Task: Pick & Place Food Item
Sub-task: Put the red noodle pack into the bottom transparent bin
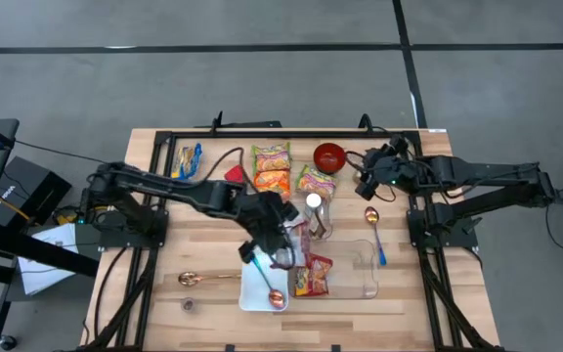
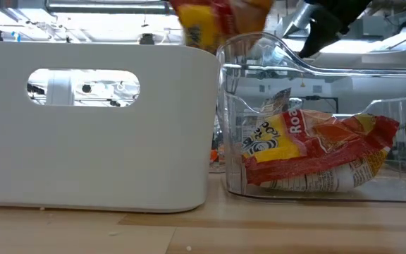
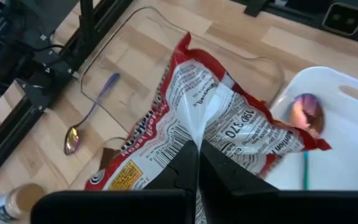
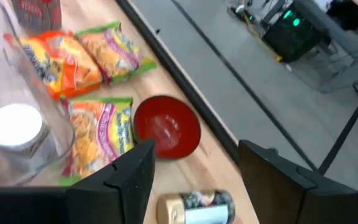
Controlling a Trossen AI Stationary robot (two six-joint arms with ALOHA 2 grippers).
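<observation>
- At the lower centre of the overhead frame, a white bin sat on the wooden worktop with a spoon lying inside it, and a clear bin stood just to its right.
- One red-and-yellow snack packet lay in the clear bin, filling the right half of the table-level frame.
- A gold spoon rested on the worktop at the lower left of the overhead frame, left of the white bin.
- The left tool, at the centre of the overhead frame, was clamped shut on the middle of the back of a red noodle packet, which hung above the two bins; its lower part showed at the top centre of the table-level frame.
- A blue-handled spoon lay right of centre, beside the clear bin.
- Three green-and-orange noodle packets lay in the upper centre, with a white-lidded jar just below them.
- A red bowl stood further back, in the upper centre.
- The right tool, its fingers parted and holding nothing, hovered just right of the bowl.
- A blue-and-yellow packet lay at the upper left of the worktop.
</observation>
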